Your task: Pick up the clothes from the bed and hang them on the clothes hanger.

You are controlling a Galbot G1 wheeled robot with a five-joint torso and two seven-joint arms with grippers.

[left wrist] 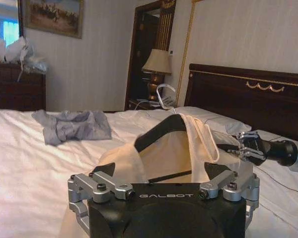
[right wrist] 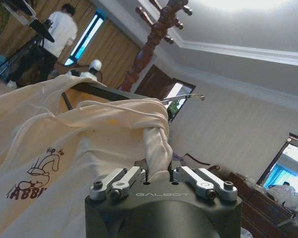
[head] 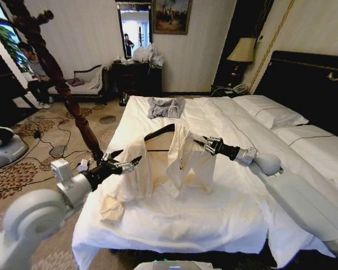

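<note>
A hotel-style bedroom: the wide bed [head: 214,214] with white sheets and a dark headboard, patterned carpet to its side. Held above the middle of the sheets is the cream shirt [head: 180,163], already draped over the black clothes hanger [head: 158,135], whose hook points upward. One shoulder of the shirt sits over the hanger's end on the right; the other side sags in folds down to the sheet.

The right gripper [head: 205,143] is clamped on a bunch of the shirt fabric at the hanger's right shoulder, jaws together on the cloth. The left gripper [head: 124,165] is at the opposite shoulder, against the fabric; its jaws are open, not closed on anything.

The step in hand looks like seating the left shoulder over the bar. It would go best by drawing the fabric outward along the bar while the right grip keeps the hanger level.

A smaller grey garment [head: 166,107] lies farther up the bed, and a dark wooden coat stand [head: 59,84] rises beside the bed.
</note>
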